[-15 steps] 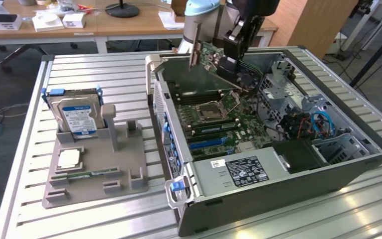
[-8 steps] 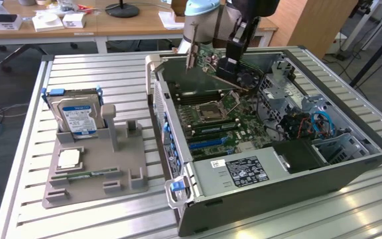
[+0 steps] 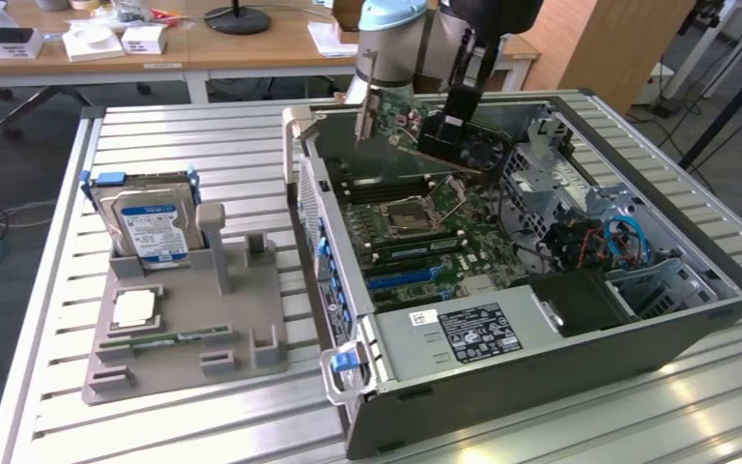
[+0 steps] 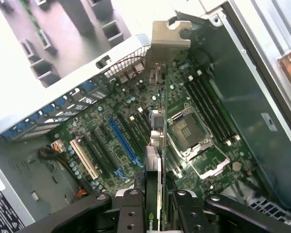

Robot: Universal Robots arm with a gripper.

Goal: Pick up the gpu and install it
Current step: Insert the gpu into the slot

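While the gripper (image 3: pixel 452 130) hangs over the far end of the open case (image 3: pixel 578 377), its jaws sit half closed, clamped on the gpu (image 3: pixel 397 121). Card is tilted, raised above the motherboard (image 3: pixel 474 217), not seated, with its bracket (image 4: pixel 167 41) toward the case's far-left wall.

The gpu (image 3: pixel 394 124) in the claw (image 3: pixel 446 130), seemingly above the motherboard (image 3: pixel 410 217) inside the case (image 3: pixel 680 324); hard drive (image 3: pixel 152 227) outside it.
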